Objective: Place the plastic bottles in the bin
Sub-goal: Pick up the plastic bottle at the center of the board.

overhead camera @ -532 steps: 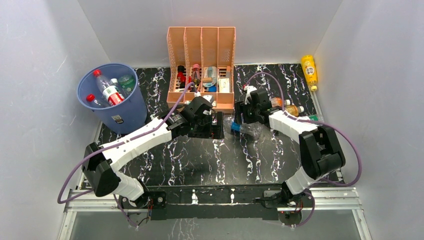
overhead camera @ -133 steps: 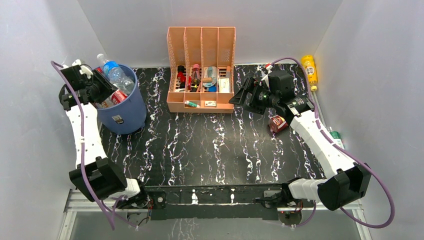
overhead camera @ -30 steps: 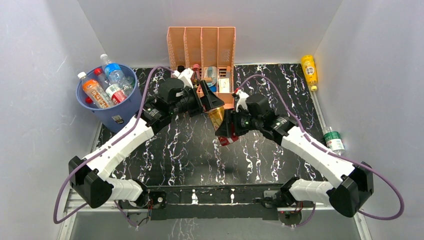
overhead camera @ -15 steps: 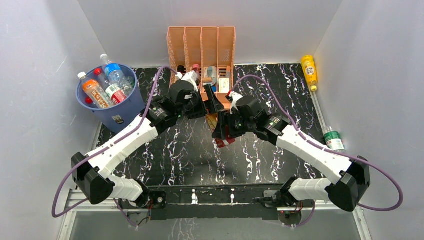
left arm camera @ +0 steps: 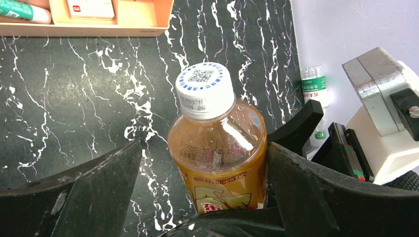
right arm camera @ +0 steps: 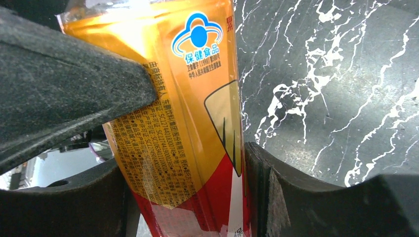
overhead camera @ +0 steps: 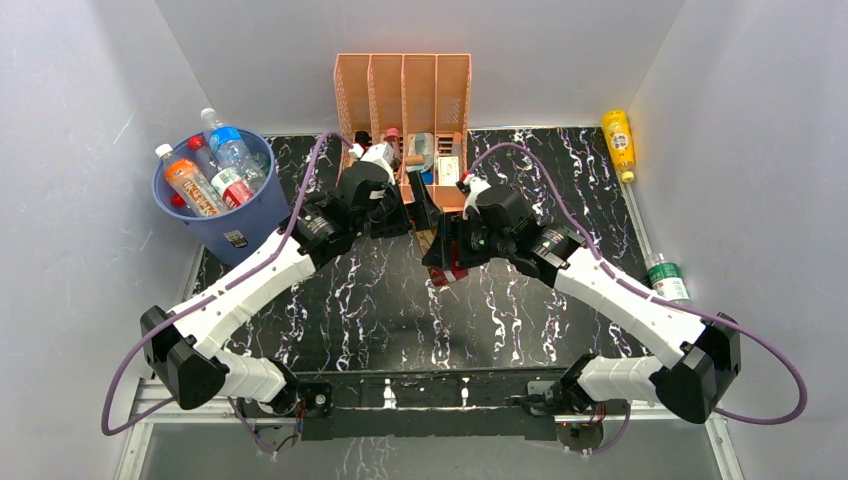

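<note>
Bases of left arm (overhead camera: 250, 285) and right arm (overhead camera: 620, 300) at the near edge of the counter (overhead camera: 380, 320), both angled inward to meet over the middle of its black, white-veined top. Green-labelled bottle (overhead camera: 665, 279) lying by the right rim, beside the wall. Mid-counter, amber bottle (left arm camera: 217, 148) with white printed cap, clamped low on its red-and-yellow label between the right fingers (right arm camera: 306, 197); contact between base and counter not discernible. Left fingers (left arm camera: 94, 192) spread wide to either side of the same bottle's shoulder, one close against the plastic, the other apart from it, gripping nothing. Just beyond, peach rack (overhead camera: 400, 95) with small items among its dividers. Far left, bin (overhead camera: 262, 215), round and blue, small white label on its side, with orange-labelled bottle (overhead camera: 188, 188), red-labelled bottle (overhead camera: 228, 185) and blue-labelled bottle (overhead camera: 228, 143) standing inside, necks above the rim. Far right, yellow bottle (overhead camera: 620, 143) lying against the wall.
</note>
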Robot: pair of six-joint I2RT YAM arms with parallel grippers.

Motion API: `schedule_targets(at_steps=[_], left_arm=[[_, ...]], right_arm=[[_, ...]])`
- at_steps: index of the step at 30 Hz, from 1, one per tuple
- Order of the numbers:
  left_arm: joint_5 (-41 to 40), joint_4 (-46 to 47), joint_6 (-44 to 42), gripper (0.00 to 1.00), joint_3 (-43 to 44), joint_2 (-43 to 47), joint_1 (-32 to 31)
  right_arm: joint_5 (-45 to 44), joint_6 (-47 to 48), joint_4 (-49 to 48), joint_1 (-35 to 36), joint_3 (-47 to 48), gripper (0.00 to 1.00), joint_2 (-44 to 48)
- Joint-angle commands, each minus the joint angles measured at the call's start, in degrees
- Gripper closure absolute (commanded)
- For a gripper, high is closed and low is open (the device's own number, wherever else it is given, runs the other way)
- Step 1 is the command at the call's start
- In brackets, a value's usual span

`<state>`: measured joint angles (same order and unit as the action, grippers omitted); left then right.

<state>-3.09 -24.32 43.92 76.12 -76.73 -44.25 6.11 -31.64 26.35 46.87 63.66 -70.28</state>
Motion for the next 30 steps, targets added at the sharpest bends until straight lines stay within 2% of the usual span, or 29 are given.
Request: schedule_targets(at_steps=[1,6,10,12,17,20,26,30], left_arm=[[3.4,2.2,-0.4,0.06,-0.5,0.3,-1.4],[3.8,2.1,-0.7,0.27,0.0,-0.6,-1.6],[3.0,1.2,-1.1,0.48,0.6,-0.6,-1.6],[2.1,0.0,-1.8,0.54,1.5,-0.6,-1.6],[-1.3,-5.1,-5.2,0.55,6.9,-0.9,-1.0],[-1.2,-8.7,-8.1,0.56,12.5,-1.4,2.5],[4.6,-15.3,-13.4,0.56,21.7,-2.9,16.9],[5.5,-21.7,-17.9,0.56,31.8,-4.9,27.9]], right_arm=[[4.8,-2.0,-9.7,0.3,2.0,0.51,0.3],[7.5,-3.7,-12.4,0.3,1.8,0.51,0.3],[8.2,-4.0,-12.6,0.3,2.1,0.50,0.2],[8.3,-4.2,-12.5,0.3,2.1,0.47,0.5],[8.2,-4.2,-9.9,0.3,2.3,0.22,2.5],[7.6,-4.2,-7.4,0.3,2.3,0.03,4.4],[7.2,-4.3,-2.8,0.3,1.7,0.02,8.6],[6.2,-4.2,-1.2,0.3,0.4,0.02,10.7]])
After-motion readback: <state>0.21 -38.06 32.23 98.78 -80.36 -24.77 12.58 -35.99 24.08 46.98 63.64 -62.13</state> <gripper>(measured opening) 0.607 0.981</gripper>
